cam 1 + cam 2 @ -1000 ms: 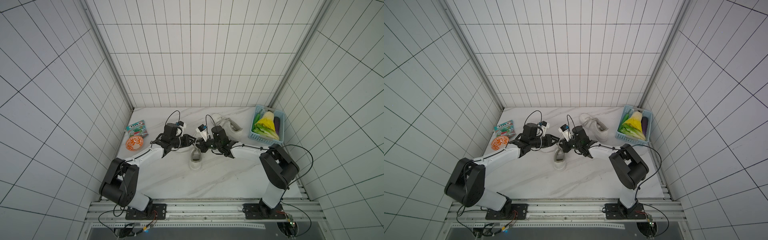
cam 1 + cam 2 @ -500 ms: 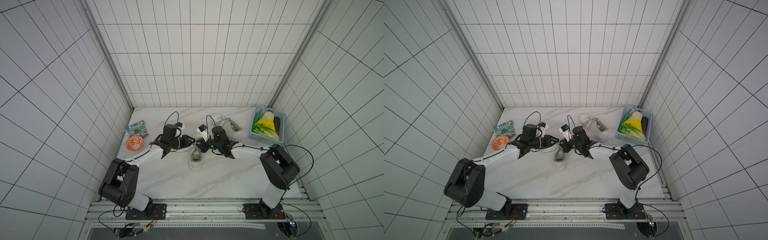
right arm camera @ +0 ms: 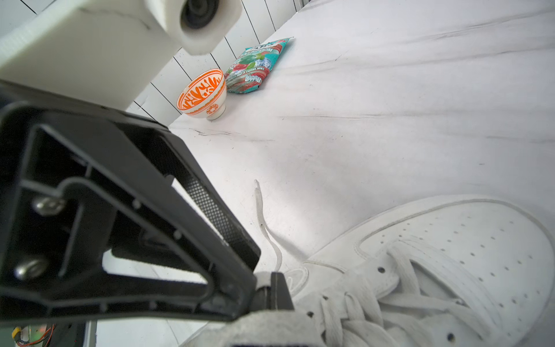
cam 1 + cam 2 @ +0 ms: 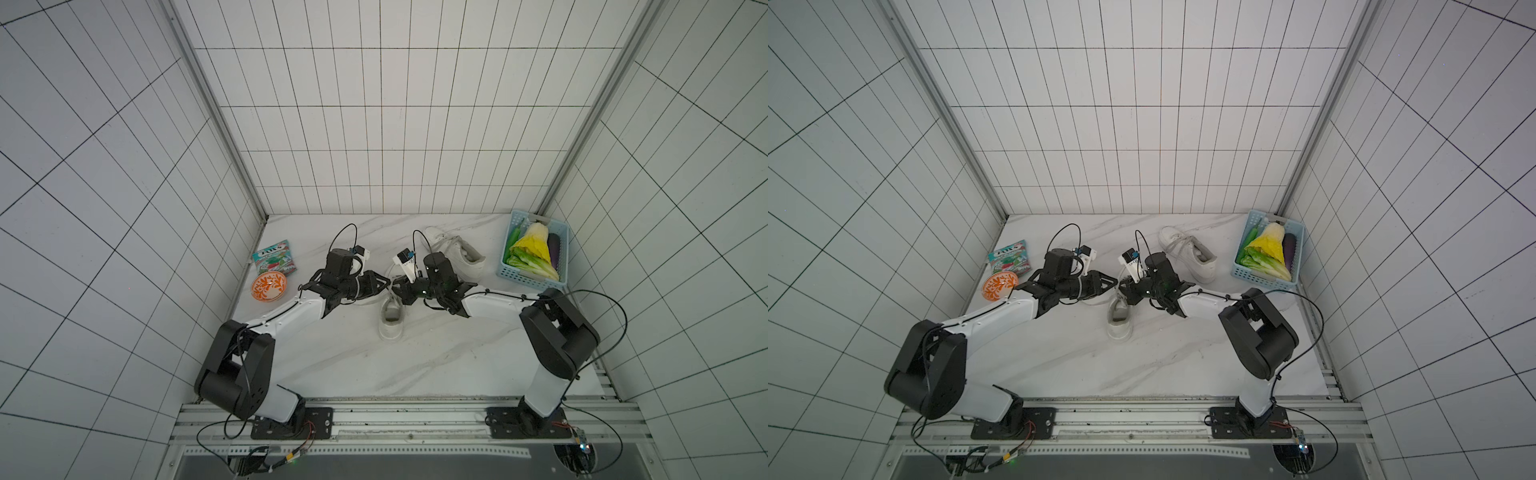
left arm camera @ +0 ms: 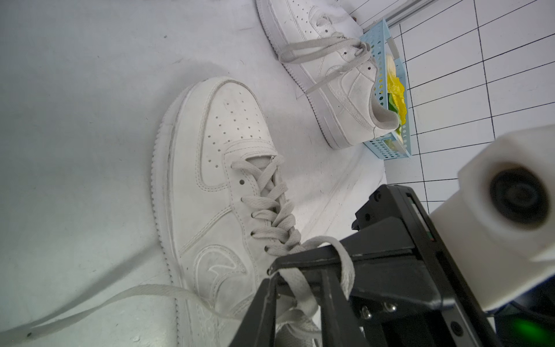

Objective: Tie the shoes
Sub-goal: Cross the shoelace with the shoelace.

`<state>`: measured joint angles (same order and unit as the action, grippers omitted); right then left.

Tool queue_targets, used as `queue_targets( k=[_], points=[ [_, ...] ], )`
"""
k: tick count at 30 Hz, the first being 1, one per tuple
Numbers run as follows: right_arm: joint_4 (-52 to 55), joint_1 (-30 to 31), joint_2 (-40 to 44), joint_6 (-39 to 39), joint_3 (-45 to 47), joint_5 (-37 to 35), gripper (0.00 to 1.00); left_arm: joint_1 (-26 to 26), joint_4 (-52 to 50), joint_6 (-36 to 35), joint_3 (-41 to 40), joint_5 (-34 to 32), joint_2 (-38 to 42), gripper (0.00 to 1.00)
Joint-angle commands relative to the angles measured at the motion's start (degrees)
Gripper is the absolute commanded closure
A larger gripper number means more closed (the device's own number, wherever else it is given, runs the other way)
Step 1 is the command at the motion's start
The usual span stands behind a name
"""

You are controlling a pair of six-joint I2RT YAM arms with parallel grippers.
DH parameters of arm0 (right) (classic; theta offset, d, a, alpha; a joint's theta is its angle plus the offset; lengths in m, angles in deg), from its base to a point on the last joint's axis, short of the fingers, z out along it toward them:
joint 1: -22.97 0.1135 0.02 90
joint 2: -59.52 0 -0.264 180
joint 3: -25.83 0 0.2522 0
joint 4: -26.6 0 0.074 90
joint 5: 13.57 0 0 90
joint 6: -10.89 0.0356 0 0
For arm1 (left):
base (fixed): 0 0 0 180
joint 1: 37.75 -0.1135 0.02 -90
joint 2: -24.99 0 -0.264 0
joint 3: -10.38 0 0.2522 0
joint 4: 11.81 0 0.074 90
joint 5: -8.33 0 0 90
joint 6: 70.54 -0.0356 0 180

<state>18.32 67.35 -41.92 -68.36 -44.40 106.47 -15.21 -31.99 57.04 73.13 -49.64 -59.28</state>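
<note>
White leather sits at the centre of your scene. The near shoe (image 4: 390, 322) stands upright in the middle of the marble table (image 4: 436, 365), heel toward the robot's base and toe toward the back wall. The far shoe (image 4: 455, 253) stands behind it on the robot's right, close to the blue basket (image 4: 536, 282) of vegetables, and its untied laces hang down its side.

Your two arms meet over the laced front of the near shoe, tips almost touching. Your right gripper (image 5: 273, 267) has its fingers pressed together. In the left wrist view you see a lace (image 5: 342, 261) from the near shoe draped over them, but you cannot tell whether any of it is pinched between them.

Your left gripper (image 3: 262, 287) has that lace running between its fingers. They do not clamp it but only stand on either side of it.

A loose lace end (image 3: 264, 222) trails flat on the table beside the near shoe's middle.

On the robot's left, against the wall, an orange-and-white bowl (image 4: 269, 286) stands just beside a teal snack packet (image 4: 274, 261). Both are well apart from the shoes.
</note>
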Motion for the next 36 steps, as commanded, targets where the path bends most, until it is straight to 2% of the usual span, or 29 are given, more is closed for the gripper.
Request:
queue_targets(
  k=[1,20,26,32,36],
  points=[
    [-1.07,0.46,2.66,-0.50,0.92,-0.70,1.00,0.48,-1.14,1.37,-0.13,0.58,1.38,0.75],
    [-1.78,0.71,1.69,-0.55,0.92,2.12,1.00,0.66,1.09,5.92,1.06,2.33,-1.25,0.75],
    [-1.21,1.27,1.33,-1.20,0.33,3.46,1.00,0.66,1.91,5.92,0.98,3.04,-1.47,0.85],
    [-0.43,1.59,1.54,-1.66,0.30,3.44,1.00,0.49,2.46,4.99,0.75,2.56,-0.94,1.00],
    [0.51,1.51,2.89,-2.64,1.04,1.82,1.00,0.13,2.55,3.76,0.10,2.25,0.30,1.00]
  ],
)
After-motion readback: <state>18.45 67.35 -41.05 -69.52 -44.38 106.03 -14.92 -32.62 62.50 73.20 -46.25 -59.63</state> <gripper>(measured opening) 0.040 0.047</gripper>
